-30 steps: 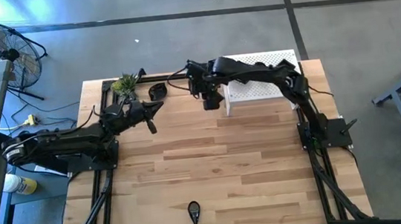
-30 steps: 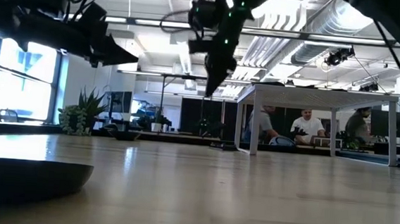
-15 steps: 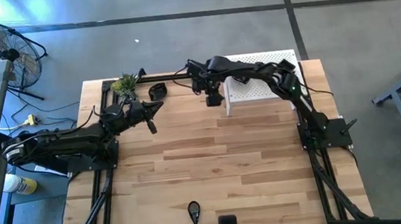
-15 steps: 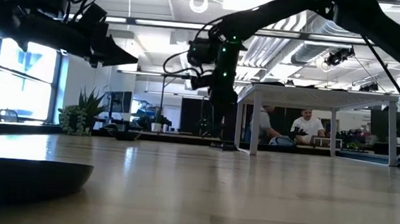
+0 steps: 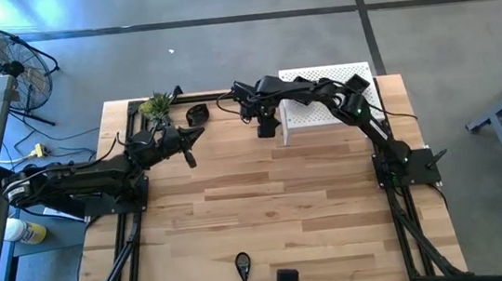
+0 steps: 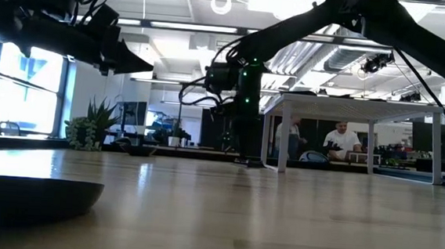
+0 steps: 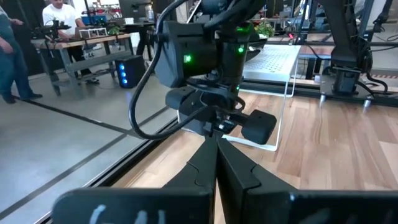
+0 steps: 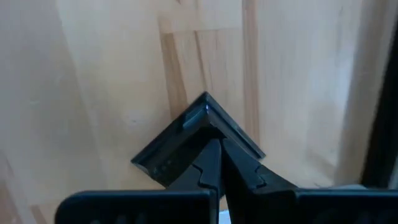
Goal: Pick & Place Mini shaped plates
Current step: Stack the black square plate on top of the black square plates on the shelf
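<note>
Right gripper [image 8: 214, 155] down at the table beside the white platform [image 5: 327, 104], fingers pinched on the rim of a square plate [image 8: 186, 146], seemingly for lifting. Left gripper [image 5: 188, 147] waits closed, empty, near the plant [image 5: 156, 105].

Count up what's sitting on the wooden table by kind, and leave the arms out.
Glossy black mini plates: 3 (teardrop plate, rounded plate, square plate)
Small green plant: 1
White perforated platform: 1
Total: 5
</note>
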Tool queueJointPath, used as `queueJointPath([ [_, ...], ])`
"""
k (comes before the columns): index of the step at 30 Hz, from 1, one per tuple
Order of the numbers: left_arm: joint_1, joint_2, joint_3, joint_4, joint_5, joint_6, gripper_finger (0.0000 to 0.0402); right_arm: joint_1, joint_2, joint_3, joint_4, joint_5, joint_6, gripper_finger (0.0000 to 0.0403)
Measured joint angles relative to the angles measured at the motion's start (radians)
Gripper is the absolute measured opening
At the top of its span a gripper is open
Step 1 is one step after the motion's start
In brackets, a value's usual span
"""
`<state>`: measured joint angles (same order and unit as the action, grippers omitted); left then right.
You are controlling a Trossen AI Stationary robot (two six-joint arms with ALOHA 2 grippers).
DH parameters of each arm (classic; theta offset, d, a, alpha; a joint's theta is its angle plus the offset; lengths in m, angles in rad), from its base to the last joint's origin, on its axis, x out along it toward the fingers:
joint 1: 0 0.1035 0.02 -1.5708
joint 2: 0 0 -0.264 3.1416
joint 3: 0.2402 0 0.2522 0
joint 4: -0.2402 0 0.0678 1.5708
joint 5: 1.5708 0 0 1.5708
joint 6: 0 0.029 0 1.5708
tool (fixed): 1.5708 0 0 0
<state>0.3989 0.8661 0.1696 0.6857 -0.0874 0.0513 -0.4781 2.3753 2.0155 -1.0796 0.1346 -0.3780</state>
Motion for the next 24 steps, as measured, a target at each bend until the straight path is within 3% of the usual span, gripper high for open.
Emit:
queueJointPath([
  [6,0.0,0.0,0.0,-0.005,0.0,0.01,0.0,0.002,0.003,0.0,0.015,-0.049,0.008,0.0001],
  [16,0.0,0.0,0.0,-0.008,0.0,0.023,0.0,0.069,-0.026,-0.002,0.061,-0.278,0.01,0.0007],
  [20,0.0,0.0,0.0,-0.008,0.0,0.023,0.0,0.124,-0.089,-0.001,0.056,-0.229,0.122,0.0026],
  [24,0.0,0.0,0.0,-0.018,0.0,0.022,0.0,0.158,-0.139,-0.001,-0.03,-0.204,0.304,0.0079],
])
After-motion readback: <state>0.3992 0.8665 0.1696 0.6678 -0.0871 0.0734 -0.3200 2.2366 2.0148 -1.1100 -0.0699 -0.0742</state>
